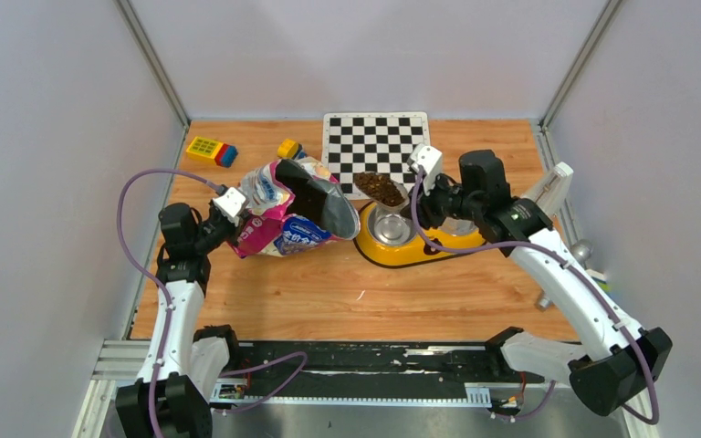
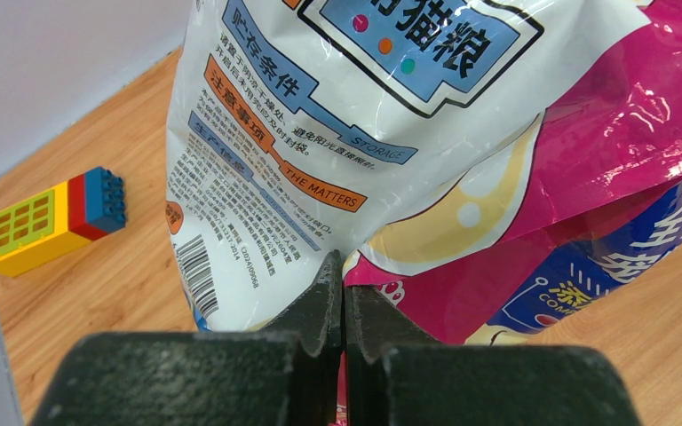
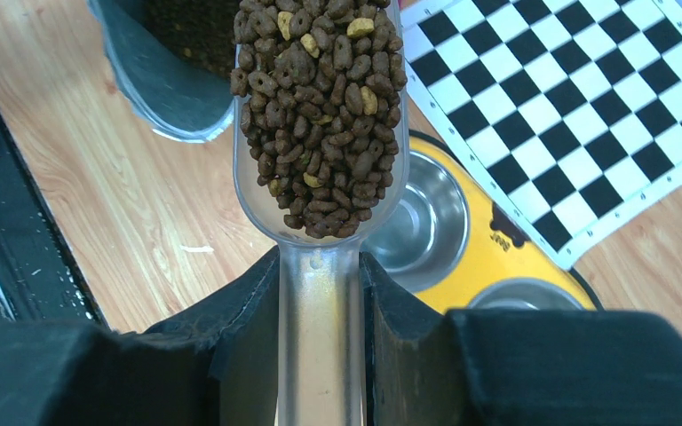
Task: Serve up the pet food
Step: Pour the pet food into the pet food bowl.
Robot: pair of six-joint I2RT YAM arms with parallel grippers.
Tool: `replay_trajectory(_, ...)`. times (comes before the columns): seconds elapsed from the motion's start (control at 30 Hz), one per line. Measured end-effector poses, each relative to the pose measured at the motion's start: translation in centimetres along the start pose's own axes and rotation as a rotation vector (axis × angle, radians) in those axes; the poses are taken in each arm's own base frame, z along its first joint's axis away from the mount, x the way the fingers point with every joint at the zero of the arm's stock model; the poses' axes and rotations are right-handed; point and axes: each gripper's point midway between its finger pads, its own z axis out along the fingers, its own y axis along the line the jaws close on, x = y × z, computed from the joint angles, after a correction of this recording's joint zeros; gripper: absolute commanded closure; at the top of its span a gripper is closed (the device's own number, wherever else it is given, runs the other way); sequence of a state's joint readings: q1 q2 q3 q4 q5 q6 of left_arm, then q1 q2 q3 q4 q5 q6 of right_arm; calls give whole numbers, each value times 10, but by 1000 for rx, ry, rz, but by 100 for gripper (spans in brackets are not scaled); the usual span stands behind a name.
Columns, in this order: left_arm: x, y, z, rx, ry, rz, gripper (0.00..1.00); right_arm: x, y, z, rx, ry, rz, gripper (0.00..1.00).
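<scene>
The pet food (image 3: 320, 115), a heap of small dark brown kibble with a few lighter bits, fills the bowl of a clear scoop (image 3: 320, 253) held off the table. In the top view the pet food (image 1: 380, 188) lies at 12 o'clock of the nearer steel cup (image 1: 390, 226). The right gripper (image 3: 318, 302) pinches the scoop's handle between both fingers. That cup sits in a yellow double bowl (image 1: 420, 251), whose second cup (image 3: 519, 297) is partly hidden under the arm. A checkerboard mat (image 1: 374, 141) lies at 12 o'clock of the bowl. At the bowl's 9 o'clock the glossy pink, white and blue cat food bag (image 1: 283, 219) lies on the wooden table (image 1: 329, 292), its dark open mouth facing 3 o'clock. The left gripper (image 2: 344, 293) is pressed together on the bag's edge at the 9 o'clock end. Toy blocks (image 1: 212, 151) sit at 10 o'clock of the bag, and a small yellow block (image 1: 288, 148) at its 12 o'clock.
</scene>
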State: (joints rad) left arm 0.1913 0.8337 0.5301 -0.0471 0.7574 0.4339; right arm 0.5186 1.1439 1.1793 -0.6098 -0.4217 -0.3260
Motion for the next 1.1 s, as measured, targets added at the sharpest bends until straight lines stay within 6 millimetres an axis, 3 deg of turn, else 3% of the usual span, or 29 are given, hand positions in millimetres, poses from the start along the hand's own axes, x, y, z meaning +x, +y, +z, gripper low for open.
replay_trajectory(0.3, 0, 0, 0, 0, 0, 0, 100, 45, -25, -7, 59, 67, 66, 100)
replay_trajectory(0.7, 0, 0, 0, 0, 0, 0, 100, 122, -22, 1, 47, 237, 86, 100)
replay_trajectory(1.1, 0, 0, 0, 2, -1, 1, 100, 183, -31, 14, 37, 462, 119, 100)
